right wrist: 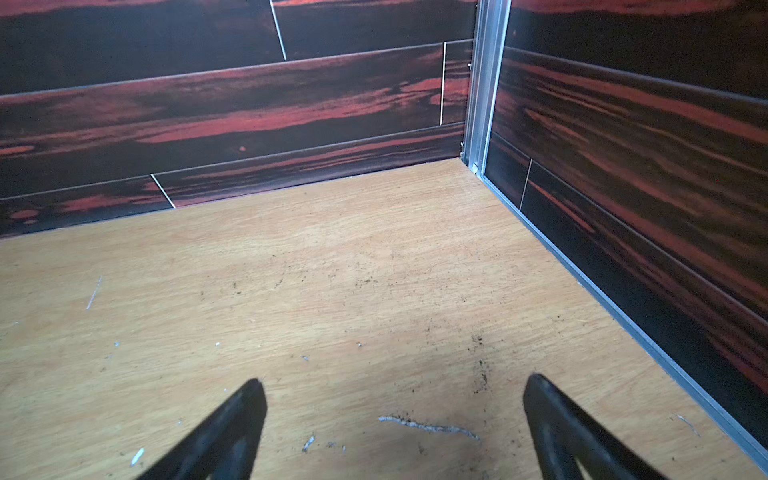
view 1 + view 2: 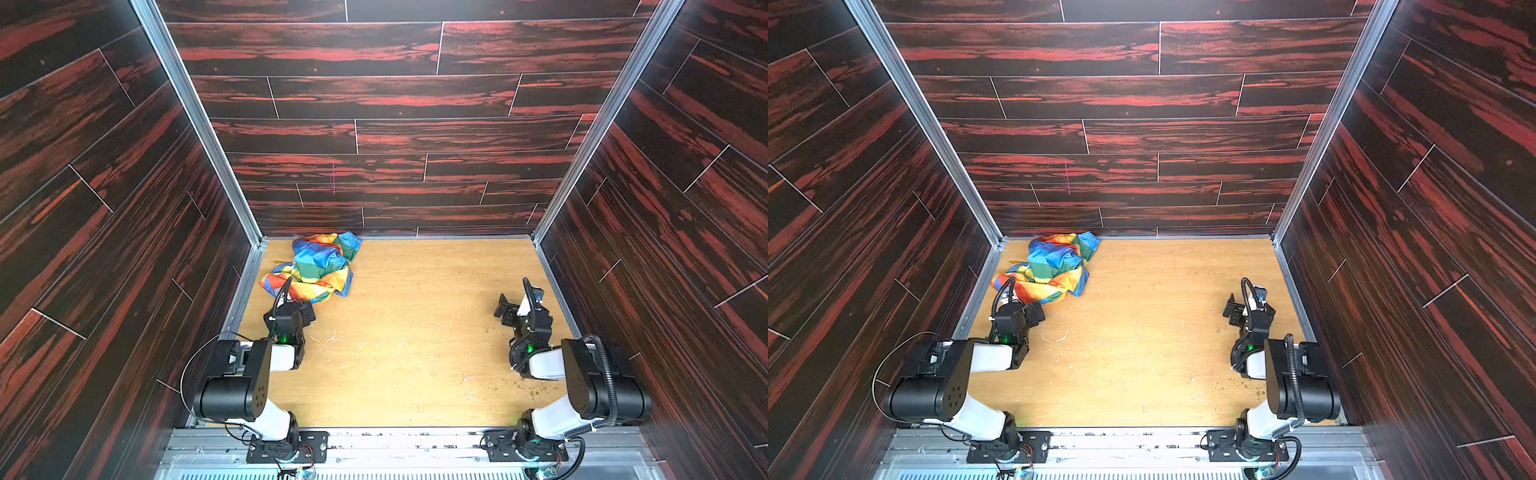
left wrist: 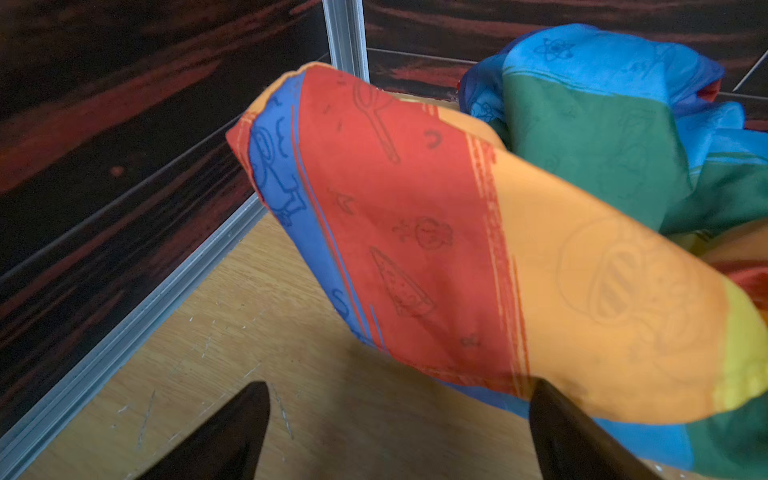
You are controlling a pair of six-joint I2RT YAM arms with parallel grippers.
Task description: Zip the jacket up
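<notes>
The crumpled, shiny rainbow-striped jacket (image 2: 318,266) lies bunched in the far left corner of the light wooden tabletop (image 2: 415,353), close by the dark, red-streaked wall panels (image 2: 374,137). My left gripper (image 3: 399,388) stands wide open and empty just before its red and orange fold; whether one fingertip touches the cloth I cannot tell. My right gripper (image 1: 395,382), spread just as wide, holds nothing and hangs over the wood well apart from the jacket.
</notes>
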